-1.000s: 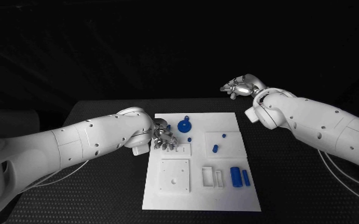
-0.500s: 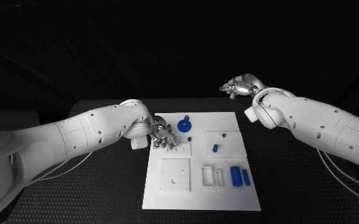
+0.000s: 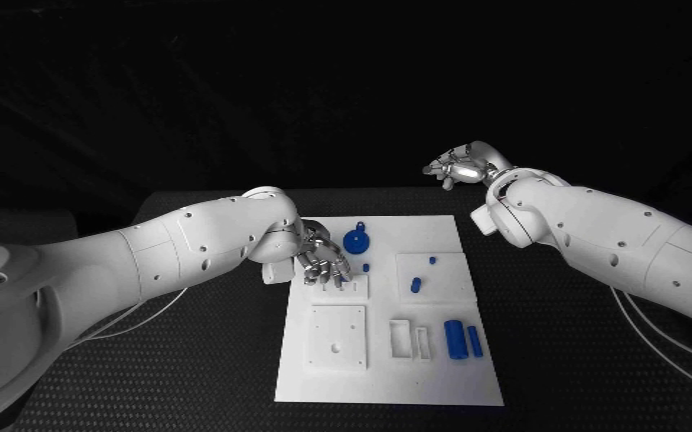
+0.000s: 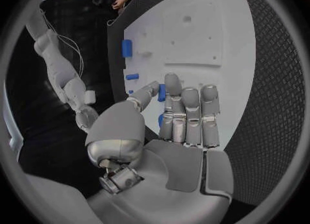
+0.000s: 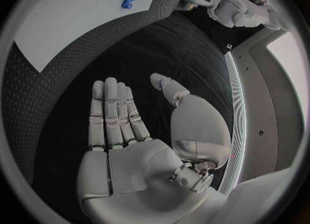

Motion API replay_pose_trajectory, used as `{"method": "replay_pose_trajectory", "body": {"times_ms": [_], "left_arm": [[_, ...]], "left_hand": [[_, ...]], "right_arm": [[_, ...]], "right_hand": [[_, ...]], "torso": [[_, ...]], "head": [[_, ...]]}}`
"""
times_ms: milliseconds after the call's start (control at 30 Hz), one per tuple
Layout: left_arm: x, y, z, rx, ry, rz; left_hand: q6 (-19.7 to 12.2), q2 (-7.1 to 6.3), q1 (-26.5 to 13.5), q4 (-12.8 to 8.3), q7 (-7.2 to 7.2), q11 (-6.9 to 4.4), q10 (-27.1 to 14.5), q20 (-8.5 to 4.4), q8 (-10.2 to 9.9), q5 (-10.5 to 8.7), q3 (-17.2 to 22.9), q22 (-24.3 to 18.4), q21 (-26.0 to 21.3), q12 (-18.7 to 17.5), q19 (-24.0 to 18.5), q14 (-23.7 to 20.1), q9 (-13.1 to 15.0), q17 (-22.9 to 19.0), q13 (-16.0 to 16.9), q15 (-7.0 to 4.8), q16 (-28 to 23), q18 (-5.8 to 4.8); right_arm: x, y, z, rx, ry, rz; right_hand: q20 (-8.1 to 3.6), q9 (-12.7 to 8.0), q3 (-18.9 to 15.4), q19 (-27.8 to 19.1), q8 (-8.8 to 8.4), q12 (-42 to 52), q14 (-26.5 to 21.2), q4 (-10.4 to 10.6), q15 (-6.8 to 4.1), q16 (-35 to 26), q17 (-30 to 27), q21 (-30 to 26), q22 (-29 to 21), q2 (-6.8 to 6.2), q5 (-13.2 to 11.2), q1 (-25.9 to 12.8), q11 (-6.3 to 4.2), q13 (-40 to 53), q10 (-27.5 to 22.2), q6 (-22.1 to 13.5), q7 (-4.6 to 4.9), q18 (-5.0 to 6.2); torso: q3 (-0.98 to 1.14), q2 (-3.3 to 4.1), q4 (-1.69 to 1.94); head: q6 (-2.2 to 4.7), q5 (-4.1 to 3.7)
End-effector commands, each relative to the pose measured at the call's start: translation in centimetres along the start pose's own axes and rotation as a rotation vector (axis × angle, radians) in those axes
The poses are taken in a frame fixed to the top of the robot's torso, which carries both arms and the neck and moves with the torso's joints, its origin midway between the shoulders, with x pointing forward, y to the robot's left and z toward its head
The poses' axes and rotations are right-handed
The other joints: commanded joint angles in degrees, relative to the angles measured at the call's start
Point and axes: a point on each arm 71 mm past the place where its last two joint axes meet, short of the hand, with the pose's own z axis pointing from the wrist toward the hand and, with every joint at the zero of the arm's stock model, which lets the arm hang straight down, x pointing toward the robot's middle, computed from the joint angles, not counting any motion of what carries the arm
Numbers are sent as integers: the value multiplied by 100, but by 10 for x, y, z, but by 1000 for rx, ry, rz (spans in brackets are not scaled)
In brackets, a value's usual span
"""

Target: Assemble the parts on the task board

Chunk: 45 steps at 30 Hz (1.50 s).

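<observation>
The left robot hand point(image 3: 320, 260) hangs over the far-left part of the task board point(image 3: 389, 372), fingers pointing down at the white plate; in the left wrist view its fingers point(image 4: 191, 111) lie straight and side by side with the thumb set apart — a mostly closed hand. Small blue parts point(image 4: 161, 93) show just past its fingertips. The right robot hand point(image 3: 462, 166) is raised beyond the board's far-right corner, well apart from it; the right wrist view shows its palm point(image 5: 132, 157) flat and empty, fingers extended.

On the board a blue gear point(image 3: 356, 243) lies near the far edge, just right of the left robot hand. Two short blue pegs point(image 3: 414, 286) sit right of centre, and two blue cylinders point(image 3: 462, 340) lie side by side toward the near right. The board rests on the black worktop point(image 3: 577, 352).
</observation>
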Motion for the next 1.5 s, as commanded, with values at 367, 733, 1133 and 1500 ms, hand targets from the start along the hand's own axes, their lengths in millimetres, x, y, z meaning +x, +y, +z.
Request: {"method": "replay_pose_trajectory", "body": {"times_ms": [367,733,1133,1500], "left_arm": [[1,-6,3,-32,-2,77],[3,-4,6,-49,-2,91],[6,1,9,-59,10,82],[7,1,12,-60,-3,77]], "left_hand": [[40,245,149,-510,-8,-18,50,-641,25,108,456,121,38,24,24,23,21,17,16,-65,41,-64],[45,259,125,-518,-12,-22,53,-643,27,161,454,121,49,32,29,28,29,20,22,-70,48,-62],[50,268,107,-525,-14,-24,57,-645,28,184,453,120,57,37,33,32,36,21,25,-74,53,-59],[51,272,98,-524,-14,-25,57,-646,27,188,451,120,60,39,36,32,38,21,27,-75,54,-58]], "right_arm": [[2,1,0,-12,13,-1],[2,2,0,-12,13,0],[2,2,0,-13,13,0],[2,2,0,-13,14,0]], "right_hand": [[34,-7,-23,-17,8,36,-35,-12,-7,28,-9,-23,11,15,25,-58,8,-16,-48,-28,-3,84],[34,-8,-22,-17,9,40,-36,-14,-6,30,-12,-25,14,16,26,-57,9,-21,-50,-28,-3,84],[34,-9,-23,-17,9,44,-37,-15,-6,32,-16,-28,16,16,26,-57,9,-29,-51,-29,-3,84],[34,-11,-23,-16,10,48,-38,-16,-6,34,-19,-30,19,17,26,-57,10,-35,-52,-29,-3,84]], "torso": [[-3,-1,4],[-5,1,6],[-4,-1,5],[-4,2,-3]], "head": [[-28,11],[-43,26],[-67,34],[-66,37]]}}
